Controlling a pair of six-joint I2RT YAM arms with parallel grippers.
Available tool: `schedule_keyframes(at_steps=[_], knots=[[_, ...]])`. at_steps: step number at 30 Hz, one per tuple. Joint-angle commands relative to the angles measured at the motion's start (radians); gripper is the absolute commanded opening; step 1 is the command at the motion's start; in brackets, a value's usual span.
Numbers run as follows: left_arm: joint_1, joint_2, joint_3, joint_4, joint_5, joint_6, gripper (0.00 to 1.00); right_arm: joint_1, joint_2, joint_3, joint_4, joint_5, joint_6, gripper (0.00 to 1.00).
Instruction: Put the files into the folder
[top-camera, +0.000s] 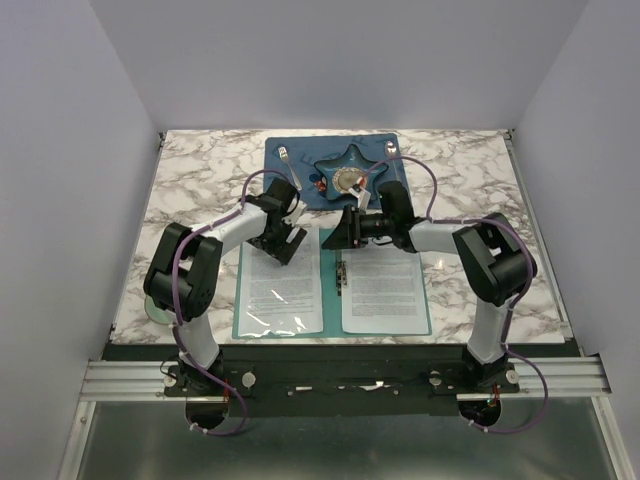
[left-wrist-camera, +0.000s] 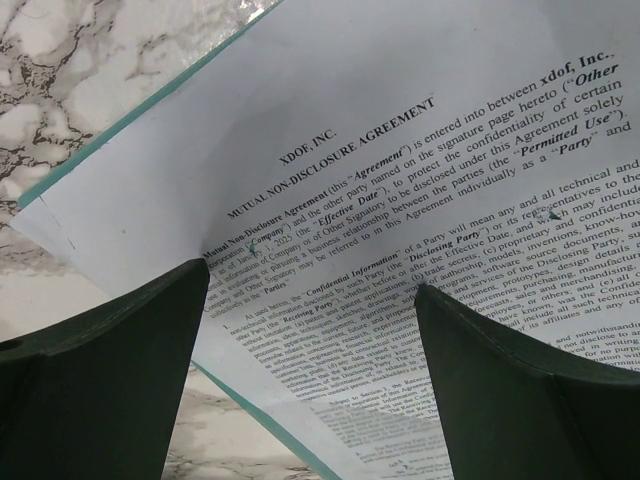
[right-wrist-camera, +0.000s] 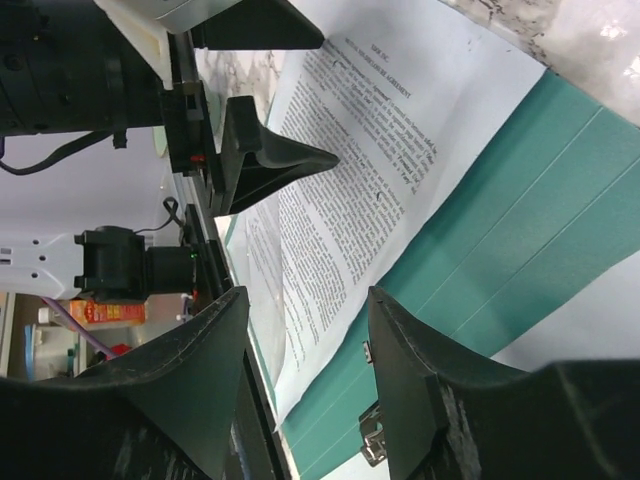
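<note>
The left gripper (top-camera: 285, 240) hangs over the far end of the left sheet (top-camera: 283, 295). Its two fingers (left-wrist-camera: 100, 380) stand wide apart with nothing between them. In the left wrist view the printed heading of that sheet (left-wrist-camera: 400, 150) shows in the gap. A thin teal edge of the folder (left-wrist-camera: 130, 120) runs alongside on the marble.

The folder (top-camera: 333, 315) lies open and flat at the middle of the near edge of the table (top-camera: 200, 170). One of the files covers each half. The left half looks glossy, perhaps under a clear cover, though the glare makes that hard to judge.

At the spine, the small metal clip (right-wrist-camera: 372, 440) sits just below the right gripper (right-wrist-camera: 308, 295) in the right wrist view. This gripper (top-camera: 338, 232) hovers over the far end of the spine. Its jaws are partly apart and hold nothing; teal folder (right-wrist-camera: 520, 230) and paper show between them.

The right sheet (top-camera: 385, 290) lies flat on the right half, reaching almost to the folder's near edge.

Beyond both grippers, a dark blue placemat (top-camera: 290, 185) with a star dish (top-camera: 345, 170) sits at the middle of the far edge.
</note>
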Motion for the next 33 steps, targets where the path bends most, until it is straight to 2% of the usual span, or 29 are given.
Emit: schedule_keyframes(at_steps=[1,18,24,25,28,29,33], knots=[[-0.001,-0.037,-0.018,0.009,-0.039,0.014,0.99,0.017,-0.043,-0.042,0.032,-0.026,0.012,0.59],[-0.001,-0.075,-0.007,-0.009,-0.028,-0.001,0.99,0.057,-0.177,-0.190,0.119,-0.027,0.074,0.58],[-0.008,-0.153,0.057,-0.084,0.035,-0.032,0.99,0.054,-0.249,-0.149,-0.009,0.059,0.019,0.58],[-0.013,-0.162,0.068,-0.095,0.039,-0.030,0.99,0.053,-0.290,-0.143,-0.043,0.088,-0.010,0.58],[-0.019,-0.175,0.122,-0.140,0.071,-0.034,0.99,0.034,-0.359,-0.111,-0.220,0.310,-0.065,0.58],[-0.025,-0.173,0.145,-0.147,0.079,-0.035,0.99,0.024,-0.403,-0.099,-0.279,0.482,-0.074,0.59],[-0.083,-0.114,0.198,-0.154,0.110,-0.052,0.99,-0.013,-0.476,-0.075,-0.575,0.862,-0.079,0.60]])
